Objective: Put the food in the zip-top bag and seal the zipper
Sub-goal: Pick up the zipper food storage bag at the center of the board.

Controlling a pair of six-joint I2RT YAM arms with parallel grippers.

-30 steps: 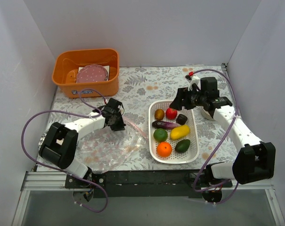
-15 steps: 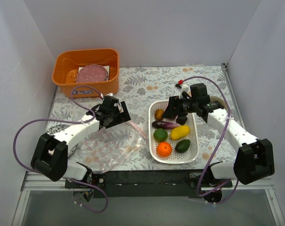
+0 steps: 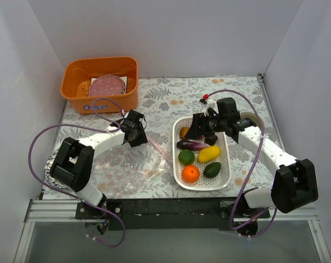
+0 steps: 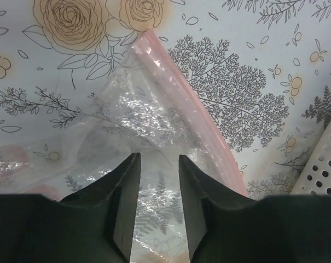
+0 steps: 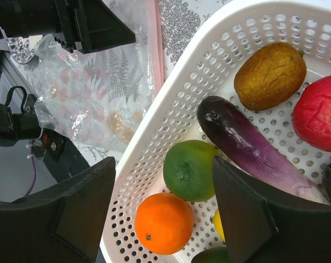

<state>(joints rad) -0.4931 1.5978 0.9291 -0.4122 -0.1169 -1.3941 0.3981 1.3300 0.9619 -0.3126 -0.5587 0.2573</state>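
Observation:
The zip-top bag [image 3: 124, 170] lies flat and crinkled on the floral table, its pink zipper strip [image 3: 160, 150] running along the edge nearest the basket. My left gripper [image 3: 136, 136] is open and hovers low over the bag [image 4: 127, 115], just beside the zipper [image 4: 198, 115]. The food lies in the white basket [image 3: 226, 164]: orange [image 3: 191, 173], green fruit [image 3: 186, 157], yellow mango [image 3: 209, 154], eggplant [image 3: 191, 145], a brown piece [image 3: 185, 132]. My right gripper [image 3: 198, 127] is wide open and empty [image 5: 162, 170] above the far end of the basket. The red apple [image 5: 318, 112] shows in the right wrist view.
An orange bin [image 3: 77, 93] holding a pink speckled plate [image 3: 106, 86] stands at the back left. White walls close in the table on three sides. The black rail of the arm bases [image 3: 165, 207] runs along the near edge.
My right gripper has moved left and down over the far end of the basket. My left gripper has shifted slightly and turned above the bag's zipper edge.

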